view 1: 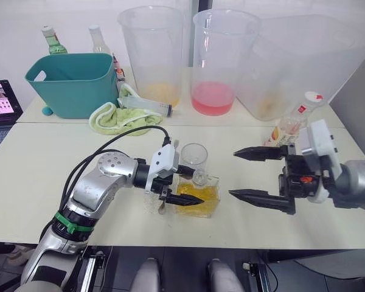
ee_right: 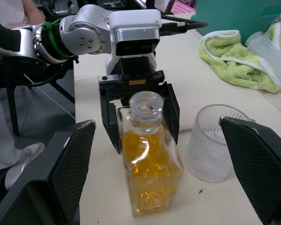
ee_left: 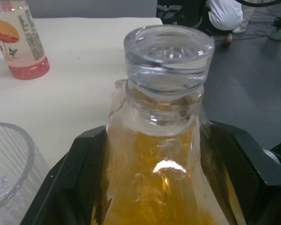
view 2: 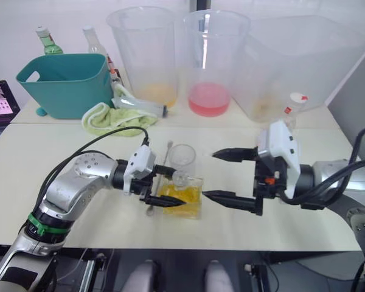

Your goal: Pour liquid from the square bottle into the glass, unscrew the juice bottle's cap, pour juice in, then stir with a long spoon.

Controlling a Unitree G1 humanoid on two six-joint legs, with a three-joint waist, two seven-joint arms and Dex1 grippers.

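Observation:
The square bottle [view 1: 202, 196] of yellow liquid [ee_right: 147, 164] stands near the table's front edge, a clear glass stopper [ee_left: 168, 51] in its neck. My left gripper [view 1: 194, 185] is closing on it, one black finger [ee_right: 110, 122] against each side. The glass [view 1: 193, 157] stands just behind the bottle and holds no liquid. A thin long spoon [view 2: 166, 155] lies on the table to their left, partly under my left arm. My right gripper [view 1: 232, 173] hangs wide open just right of the bottle, holding nothing. The juice bottle [view 1: 294, 120] with its white cap [view 1: 314, 96] stands behind my right gripper.
Three huge clear buckets [view 1: 214, 61] line the back, one holding pink liquid. A teal bin [view 1: 73, 82] and a green cloth [view 1: 118, 118] sit at the back left, with bottles [view 1: 52, 41] behind the bin. A laptop [view 1: 0, 103] shows at the left edge.

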